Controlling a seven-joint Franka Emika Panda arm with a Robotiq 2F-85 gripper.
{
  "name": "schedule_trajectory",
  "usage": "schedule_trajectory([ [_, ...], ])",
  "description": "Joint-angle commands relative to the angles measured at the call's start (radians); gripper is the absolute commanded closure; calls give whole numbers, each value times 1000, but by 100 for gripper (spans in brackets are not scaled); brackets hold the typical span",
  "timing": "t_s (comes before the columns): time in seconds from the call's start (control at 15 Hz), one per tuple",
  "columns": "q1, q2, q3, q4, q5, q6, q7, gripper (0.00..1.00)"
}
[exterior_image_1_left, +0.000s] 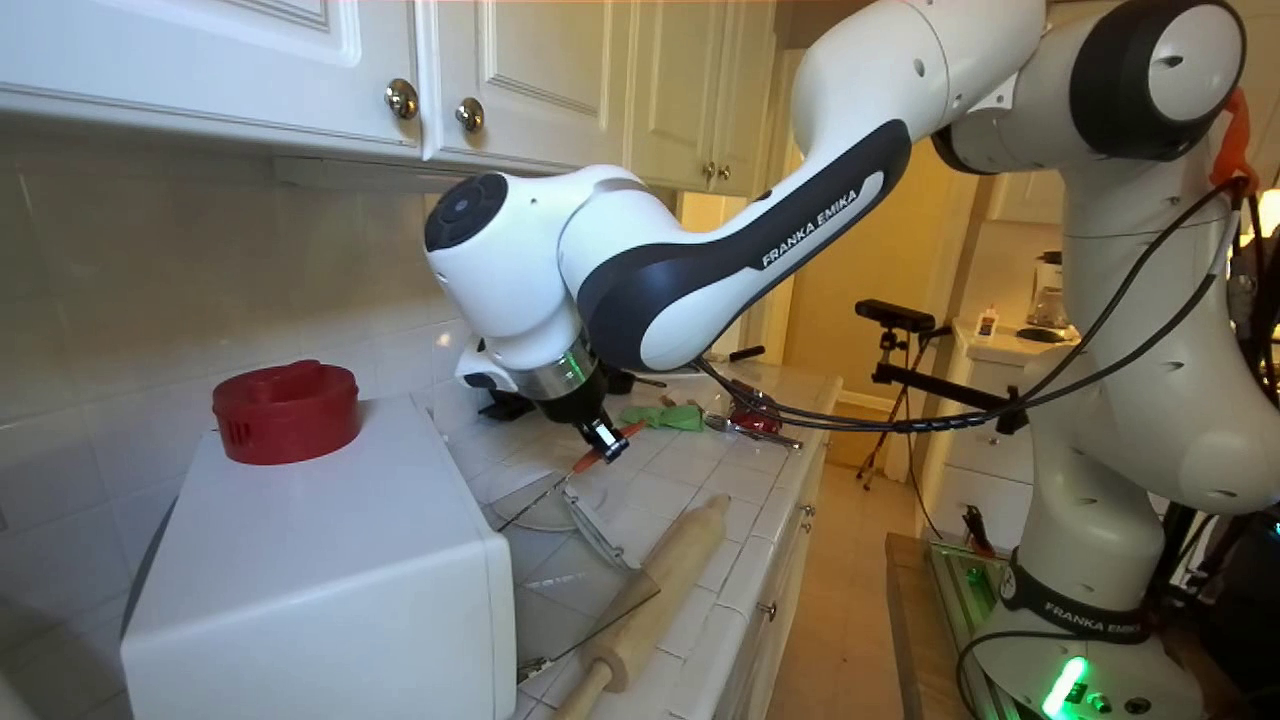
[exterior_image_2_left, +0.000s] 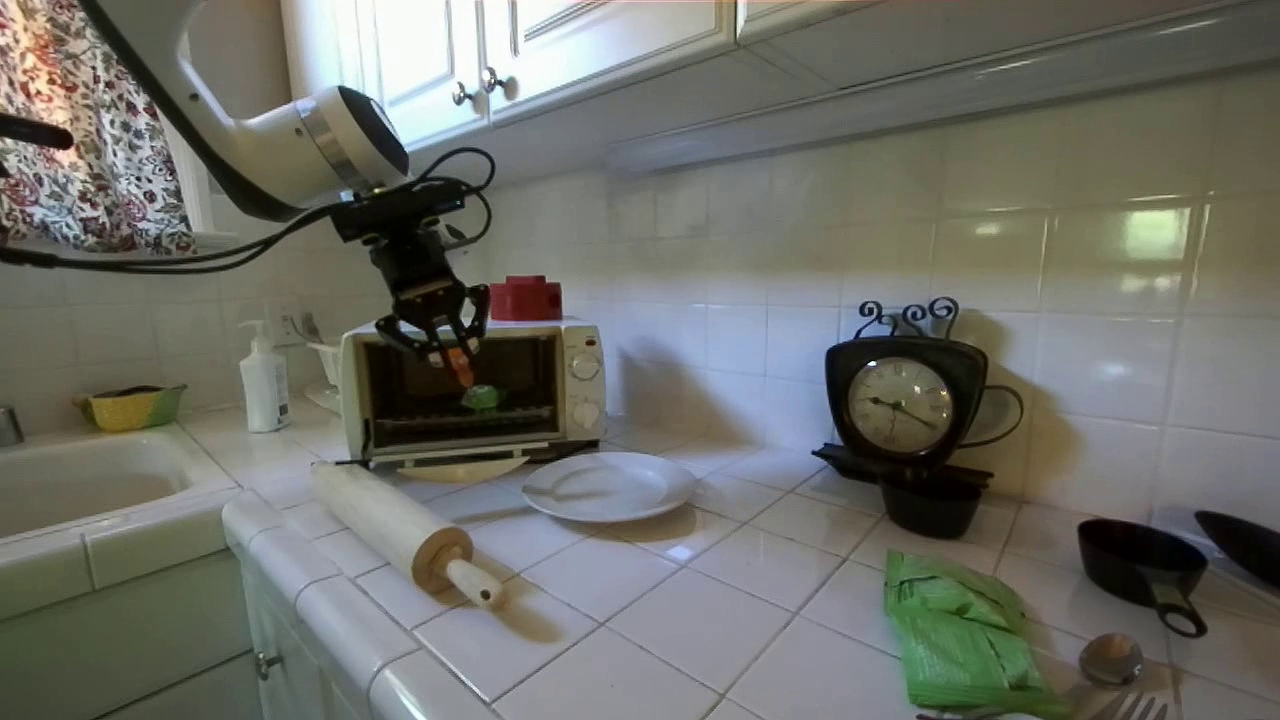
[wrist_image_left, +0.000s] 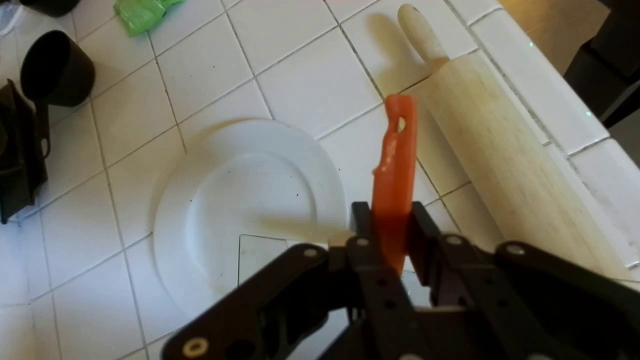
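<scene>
The end effector (wrist_image_left: 391, 212) is clamped on an orange handle (wrist_image_left: 396, 142) with a hole near one end, held above the white-tiled counter (exterior_image_2_left: 680, 620); the handle's other end is hidden in the wrist view. In an exterior view, the handle shows in front of a toaster oven (exterior_image_2_left: 586, 385). A round red container (exterior_image_1_left: 287, 415) sits on top of the oven. Nearby on the counter are a white plate (exterior_image_2_left: 610, 485) and a wooden rolling pin (exterior_image_2_left: 390, 525). Farther along are a cup-shaped black clock (exterior_image_2_left: 900, 405), a green packet (exterior_image_2_left: 960, 640), a black measuring cup (exterior_image_2_left: 1138, 562) and a spoon (exterior_image_2_left: 1111, 660).
</scene>
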Motion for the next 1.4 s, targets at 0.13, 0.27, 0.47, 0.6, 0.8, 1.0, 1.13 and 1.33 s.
schedule_trajectory([
  [0.13,1,30,-7,29,-29,33,-15,95],
  [0.27,0,29,-8,32,-28,39,-22,95],
  [0.47,-3,31,-10,50,-24,35,-46,95],
  [0.6,-4,37,-9,71,-18,27,-75,95],
  [0.8,-7,51,-8,102,-8,25,-119,95],
  [1.0,-11,70,-8,124,0,32,-149,95],
  [1.13,-12,81,-8,133,1,36,-160,95],
  [1.33,-10,99,-8,148,4,37,-165,95],
])
